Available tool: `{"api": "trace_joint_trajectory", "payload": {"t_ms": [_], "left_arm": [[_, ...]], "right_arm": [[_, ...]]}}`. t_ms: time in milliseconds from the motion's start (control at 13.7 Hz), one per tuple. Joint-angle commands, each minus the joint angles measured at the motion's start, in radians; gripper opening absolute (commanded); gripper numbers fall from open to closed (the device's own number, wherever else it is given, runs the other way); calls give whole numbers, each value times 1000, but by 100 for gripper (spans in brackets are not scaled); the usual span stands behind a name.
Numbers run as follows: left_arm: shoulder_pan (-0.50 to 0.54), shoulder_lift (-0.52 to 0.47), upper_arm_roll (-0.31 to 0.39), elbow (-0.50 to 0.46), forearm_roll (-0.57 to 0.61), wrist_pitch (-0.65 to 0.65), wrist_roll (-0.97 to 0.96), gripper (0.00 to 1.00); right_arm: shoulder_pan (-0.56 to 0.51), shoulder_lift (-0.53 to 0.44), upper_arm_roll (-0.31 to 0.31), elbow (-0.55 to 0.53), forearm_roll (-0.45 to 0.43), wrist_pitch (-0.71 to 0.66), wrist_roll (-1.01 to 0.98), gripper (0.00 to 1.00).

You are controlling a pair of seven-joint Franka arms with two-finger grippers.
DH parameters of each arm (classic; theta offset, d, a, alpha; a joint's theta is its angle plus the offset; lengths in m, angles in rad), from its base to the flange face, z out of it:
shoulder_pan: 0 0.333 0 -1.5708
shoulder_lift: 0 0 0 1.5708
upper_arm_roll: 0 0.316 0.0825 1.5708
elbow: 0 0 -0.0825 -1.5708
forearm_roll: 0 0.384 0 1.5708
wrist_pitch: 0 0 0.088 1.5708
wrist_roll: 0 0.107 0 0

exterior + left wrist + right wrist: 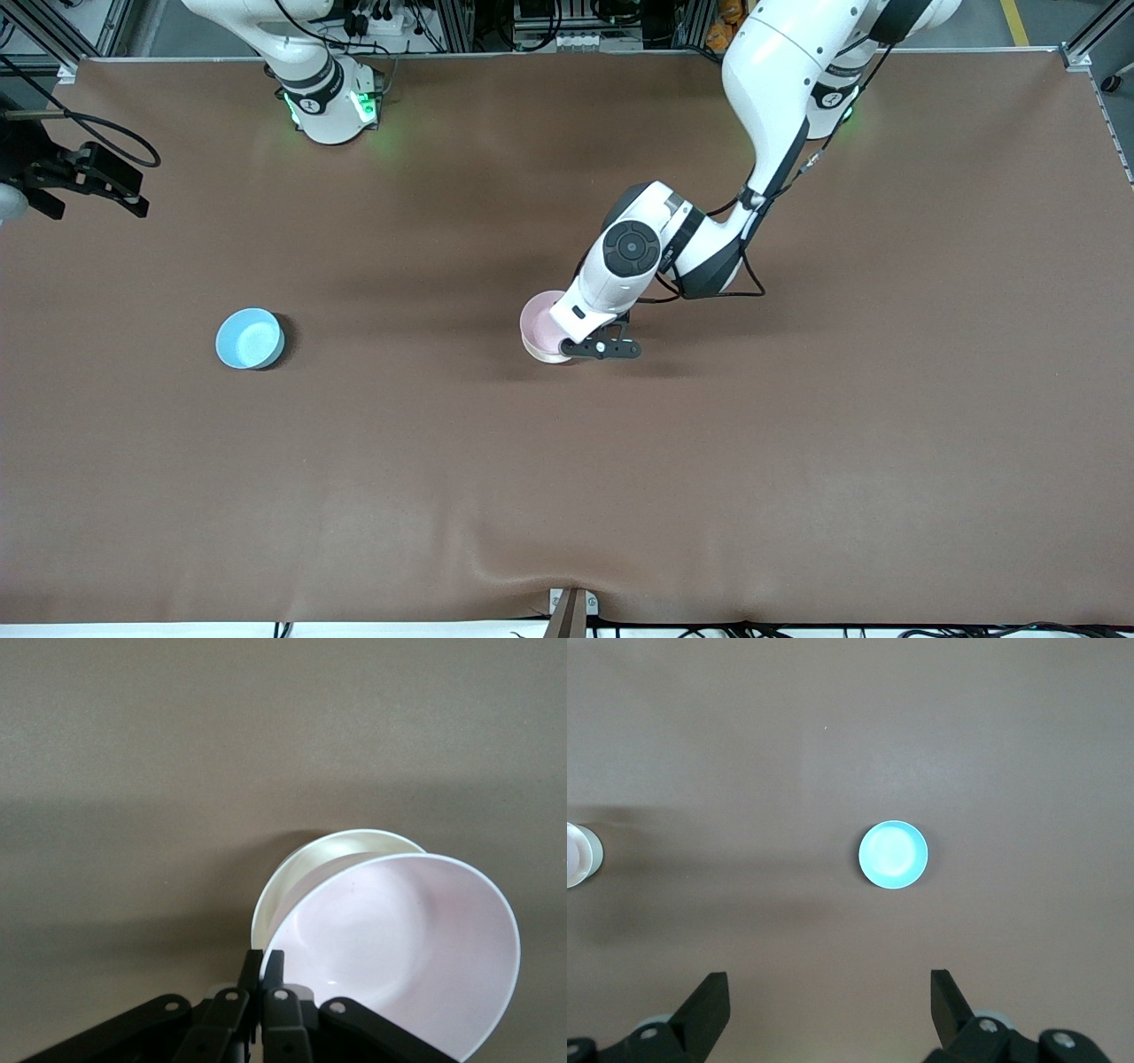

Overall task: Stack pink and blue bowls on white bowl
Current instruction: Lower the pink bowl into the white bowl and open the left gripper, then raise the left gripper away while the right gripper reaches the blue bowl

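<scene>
The pale pink bowl (540, 324) is tilted over the white bowl (330, 850), which shows under it only as a rim. I cannot tell whether the two touch. My left gripper (580, 347) is shut on the pink bowl's rim, and its fingertips (264, 962) pinch the pink bowl (407, 943) at its edge. The light blue bowl (251, 338) stands alone toward the right arm's end of the table. My right gripper (93, 197) is open and empty, high up at that end, with the blue bowl (894, 855) in its view.
The brown table cover (797, 461) has a low wrinkle near the edge closest to the front camera. A small bracket (571, 610) sits at that edge. The stacked bowls also show at the rim of the right wrist view (574, 855).
</scene>
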Motion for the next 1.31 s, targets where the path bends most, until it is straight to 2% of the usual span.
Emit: {"api": "trace_joint_trajectory", "payload": {"t_ms": [0,146,219,292,511,657,876,1241], "left_arm": [[-12,42,10,43,-24,22,-4,0],[-12,47,10,49,-24,24,-4,0],[-12,49,10,49,-24,24,-4,27],[-10,49,10,49,-27,24,-14,99],[-10,24,19,50,-16,19,-17,100],[11,-51,23,50,-15,-1,-17,100],[149,-201,63,49,17,-119,0,100],[376,-296,62,49,99,-239,89,100]], "right_arm": [[6,-3,-5,3,-9,-2,-6,100],[6,-3,-5,3,-9,-2,-8,100],[6,-3,-5,3,-9,-2,-8,100],[6,-3,-5,3,-9,-2,-6,100],[6,-3,-5,3,-9,-2,-8,100],[6,-3,-5,3,-9,-2,-8,100],[8,-3,-5,5,-9,-2,-6,100],[-6,40,-7,13,-27,3,-8,100]]}}
